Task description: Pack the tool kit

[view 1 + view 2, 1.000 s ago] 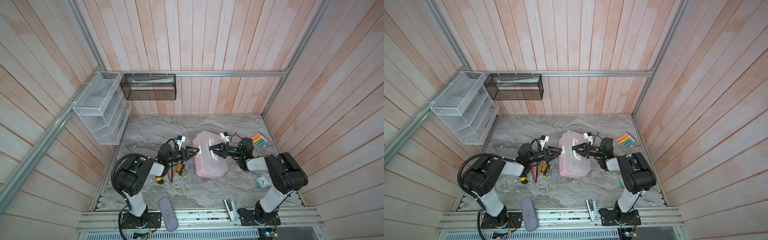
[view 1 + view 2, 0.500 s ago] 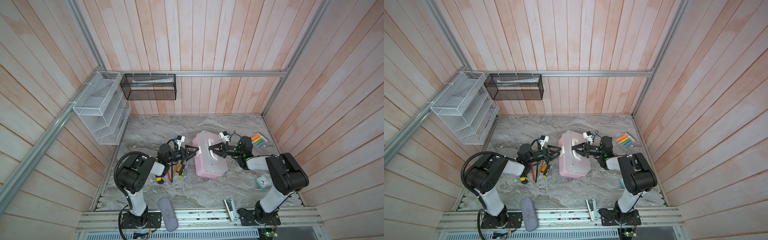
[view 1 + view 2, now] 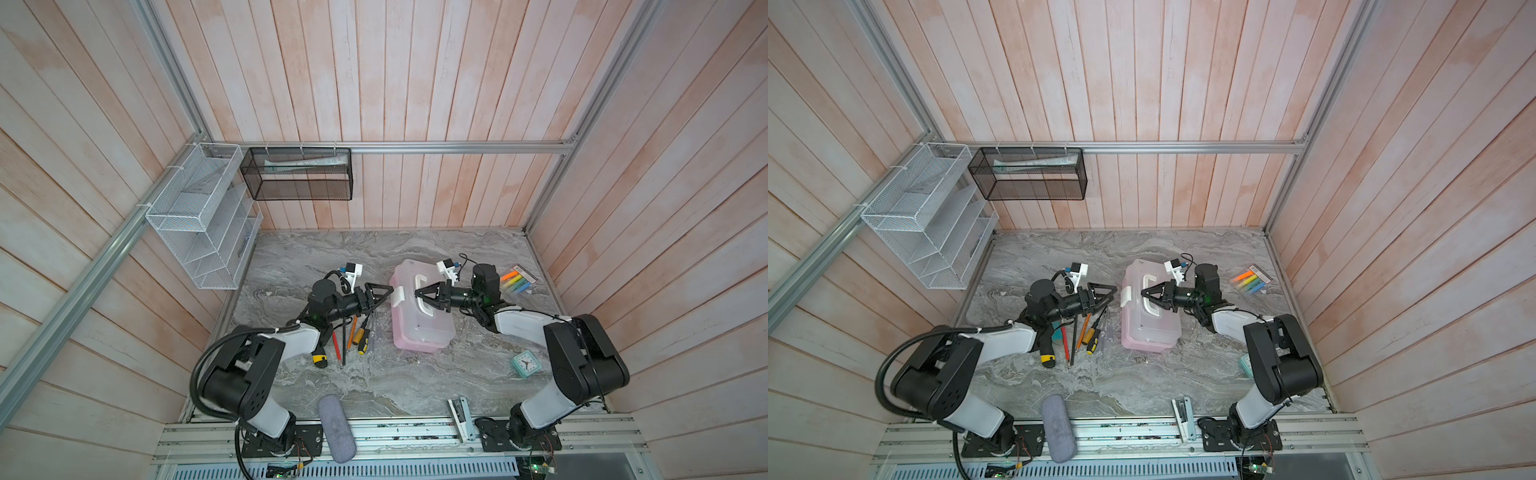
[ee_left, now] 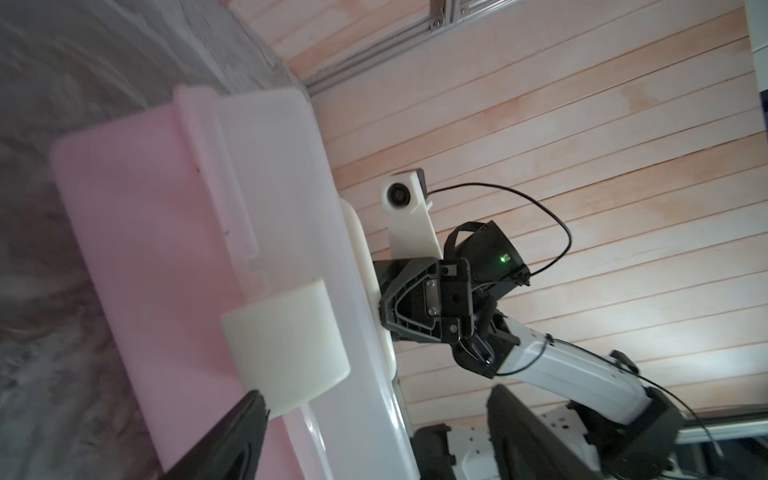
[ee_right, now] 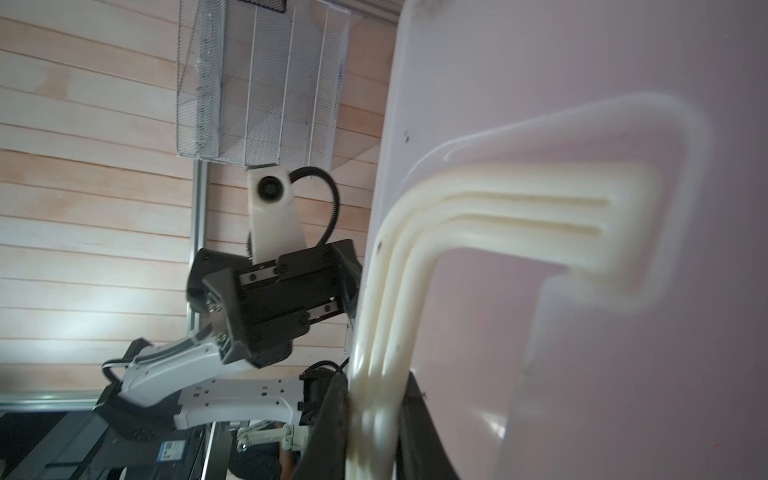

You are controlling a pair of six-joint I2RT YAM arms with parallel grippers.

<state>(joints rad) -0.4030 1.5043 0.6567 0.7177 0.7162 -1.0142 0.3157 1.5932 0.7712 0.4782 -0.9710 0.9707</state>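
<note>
The tool kit's pink box (image 3: 419,328) (image 3: 1148,330) stands mid-table with its frosted lid (image 4: 282,187) (image 5: 582,83) down. My right gripper (image 3: 417,293) (image 3: 1143,293) (image 5: 374,424) is shut on the white loop handle (image 3: 424,308) (image 5: 519,208). My left gripper (image 3: 384,294) (image 3: 1111,293) (image 4: 374,436) is open at the box's left side. The white latch (image 3: 398,297) (image 4: 286,345) lies just ahead of its jaws, close to one finger. Slim screwdrivers (image 3: 353,332) (image 3: 1084,332) and a black-yellow tool (image 3: 320,359) lie loose left of the box, partly under the left arm.
A packet of neon highlighters (image 3: 517,282) lies at the right wall, a teal clock (image 3: 525,362) in front of it. A grey pouch (image 3: 336,428) rests on the front rail. A white wire rack (image 3: 199,232) and a black mesh basket (image 3: 299,174) hang on the walls.
</note>
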